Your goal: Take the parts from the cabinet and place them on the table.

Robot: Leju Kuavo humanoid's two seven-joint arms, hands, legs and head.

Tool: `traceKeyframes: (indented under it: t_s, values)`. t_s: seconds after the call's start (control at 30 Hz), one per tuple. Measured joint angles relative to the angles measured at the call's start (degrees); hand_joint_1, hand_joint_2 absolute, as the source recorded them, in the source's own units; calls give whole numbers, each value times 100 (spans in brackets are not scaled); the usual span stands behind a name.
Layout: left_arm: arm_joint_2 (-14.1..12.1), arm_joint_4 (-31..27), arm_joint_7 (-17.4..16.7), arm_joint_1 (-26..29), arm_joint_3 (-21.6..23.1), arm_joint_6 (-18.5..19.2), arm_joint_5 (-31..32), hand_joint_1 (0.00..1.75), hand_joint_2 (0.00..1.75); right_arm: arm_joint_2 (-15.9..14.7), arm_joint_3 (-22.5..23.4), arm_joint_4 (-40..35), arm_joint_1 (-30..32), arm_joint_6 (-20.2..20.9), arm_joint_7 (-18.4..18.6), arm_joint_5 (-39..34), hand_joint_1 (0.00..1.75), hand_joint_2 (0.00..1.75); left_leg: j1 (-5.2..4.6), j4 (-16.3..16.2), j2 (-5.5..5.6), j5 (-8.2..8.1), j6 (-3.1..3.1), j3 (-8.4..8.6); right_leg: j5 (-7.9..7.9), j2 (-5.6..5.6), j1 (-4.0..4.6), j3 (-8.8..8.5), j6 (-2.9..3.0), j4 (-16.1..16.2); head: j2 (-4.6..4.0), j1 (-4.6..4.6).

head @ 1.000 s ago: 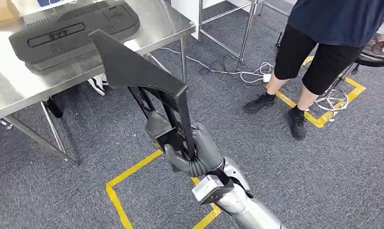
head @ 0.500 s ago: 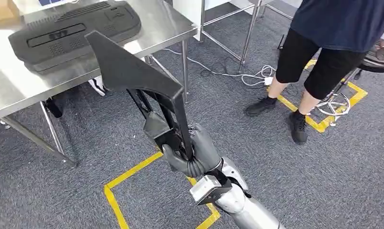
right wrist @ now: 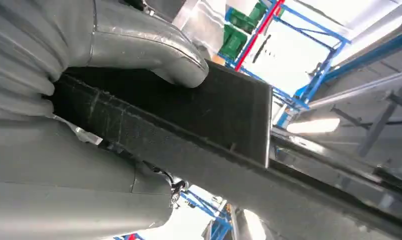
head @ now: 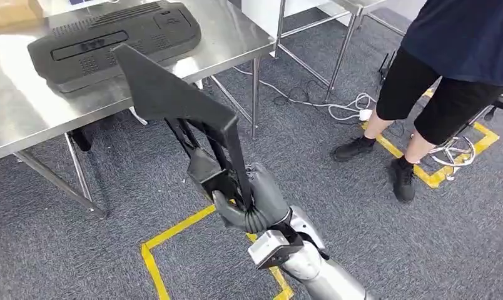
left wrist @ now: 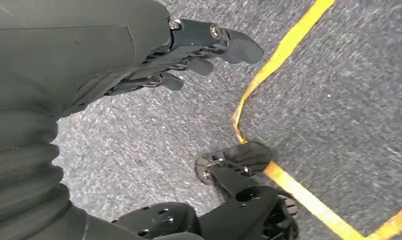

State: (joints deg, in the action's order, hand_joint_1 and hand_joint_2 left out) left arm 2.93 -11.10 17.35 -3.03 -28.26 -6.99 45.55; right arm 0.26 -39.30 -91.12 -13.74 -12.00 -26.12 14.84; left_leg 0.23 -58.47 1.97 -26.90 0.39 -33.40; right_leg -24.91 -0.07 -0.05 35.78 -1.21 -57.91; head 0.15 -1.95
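My right hand (head: 254, 201) grips the lower frame of a black triangular plastic part (head: 171, 92) and holds it upright above the carpet, its broad tip reaching up toward the table edge. Up close in the right wrist view, the thumb (right wrist: 154, 52) presses across the black part (right wrist: 224, 112). A second, flat black part (head: 114, 39) with vent slots lies on the steel table (head: 24, 115) at the upper left. My left hand (left wrist: 139, 55) hangs over the carpet with its fingers (left wrist: 214, 37) loosely apart and nothing in them.
A person (head: 452, 59) in dark shorts stands at the right, near a stool base (head: 452, 150). White cables (head: 327, 103) trail on the carpet behind the table leg (head: 254, 94). Yellow tape (head: 174, 231) marks the floor. A cardboard box (head: 11, 12) sits on the table's far corner.
The whole picture has shifted right and slightly down, so the camera has turned. The right hand keeps the same hold on the triangular part.
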Motion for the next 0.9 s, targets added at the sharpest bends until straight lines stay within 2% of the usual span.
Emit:
traceKeyframes:
  t_s: [0.03, 0.07, 0.1, 0.13, 0.2, 0.23, 0.27, 0.3, 0.33, 0.4, 0.43, 0.47, 0.5, 0.53, 0.57, 0.6, 0.77, 0.83, 0.9]
  values:
    - [-2, 0, 0, 13, -2, 0, 0, 0, 175, 0, 0, 2, -1, 0, 2, -2, 175, 175, -5, -42, -4, 19, -20, 26, 19, -3, -5, 8, 46, 12, 0, 9]
    - [-9, 0, 0, 14, -4, 0, 0, 0, 175, 2, 0, 2, 2, 0, 2, 0, 175, 175, 1, -49, -8, -24, -60, 54, 33, 4, -58, -85, 71, 26, 0, -4]
    - [-20, 0, 0, 13, -4, -2, 2, 0, 175, 11, 0, 2, 3, 0, 2, 0, 175, 175, 6, -142, -62, -88, -86, 1, 24, 3, -70, -152, 80, 42, 0, 9]
    - [-17, 0, 0, 10, -4, -2, 2, 0, 175, 26, 0, 2, -3, 0, 2, -2, 175, 175, 6, -417, -109, -204, -111, -117, -6, -2, -75, -201, 124, 41, 0, -26]
    - [-17, 0, 0, 12, -6, -2, 2, 0, 175, 28, -2, 4, 2, 0, 2, -2, 175, 175, 36, -1252, -145, -520, -154, -574, -60, -10, -65, -265, 189, 40, 0, -17]
    - [-17, 0, 0, 23, -7, -2, 2, 0, 175, 28, -2, 9, 4, 0, 0, 0, 175, 175, 46, -1624, -151, -651, -170, -816, -89, -8, -59, -294, 193, 39, 0, -20]
    - [-20, 0, -2, 33, -7, -2, 2, 0, 175, 28, -4, 18, 10, 0, 2, -2, 175, 175, 55, -1757, -153, -632, -179, -962, -128, -1, -59, -336, 176, 39, 0, -17]
    - [-20, 0, -2, 40, -7, -2, 2, 0, 175, 28, -4, 22, 12, 0, 2, -2, 175, 175, 61, -1610, -156, -472, -182, -960, -162, 10, -63, -388, 173, 36, 0, -20]
    - [-24, 0, -4, 41, -7, -4, 2, 0, 175, 28, -4, 22, 11, 0, 0, -4, 175, 175, 69, -1231, -167, -173, -189, -832, -206, 22, -73, -456, 153, 36, 0, -22]
    - [-28, 0, -4, 43, -9, -20, 2, 0, 175, 31, -4, 22, 11, 0, 2, -4, 175, 175, 92, -242, -187, 480, -184, -448, -299, 21, -78, -601, 104, 37, 0, -17]
    - [-26, 9, -4, 52, -11, -37, 2, 0, 175, 26, -4, 28, 6, 0, 0, -2, 175, 175, 71, -174, -193, 357, -192, -441, -326, 21, -53, -651, 70, 28, 0, -11]
    - [-22, 9, 44, 40, -15, -92, 0, 0, 175, 26, -4, 31, -3, 0, -4, 2, 175, 175, 38, -73, -202, 256, -121, -402, -344, 19, -28, -570, 40, 18, 0, -42]
    - [-22, 4, 92, 37, -20, -136, -7, 0, 175, 24, -6, 33, 4, 0, -7, 17, 175, 175, 38, -100, -202, 380, -68, -391, -366, 10, -18, -564, 7, 11, 0, -13]
    - [-17, 4, 142, 54, -35, -179, -15, 0, 175, 22, -7, 33, 19, -2, -18, 37, 175, 175, 61, -79, -200, 409, -82, -387, -393, 9, -18, -576, -1, 6, 0, -20]
    - [9, 4, 184, 55, -52, -212, -20, 0, 175, 11, -11, 33, 24, -2, -22, 44, 175, 175, 53, -76, -199, 418, -108, -394, -364, 11, -19, -577, 29, 19, 0, -17]
    - [7, 2, 203, 49, -70, -236, -20, 0, 175, 2, -11, 33, 23, -4, -26, 44, 175, 175, 48, -76, -177, 415, -106, -401, -371, 3, -25, -589, 26, 51, 0, -15]
    - [9, 0, 234, 36, -107, -273, -35, 0, 175, -9, -11, 33, 21, -4, -37, 61, 175, 175, 40, -72, -136, 370, -59, -405, -374, -19, -28, -644, 24, 166, 0, -15]
    - [11, 0, 236, 35, -114, -275, -35, 0, 175, -11, -11, 33, 21, -4, -37, 61, 175, 175, 33, -73, -138, 357, -39, -401, -375, -18, -29, -598, 20, 176, 0, -15]
    - [15, 0, 238, 30, -125, -275, -35, 0, 175, -9, -11, 33, 21, -4, -37, 61, 175, 175, 9, -91, -139, 330, -5, -403, -380, -18, -40, -597, -40, 201, 0, -15]
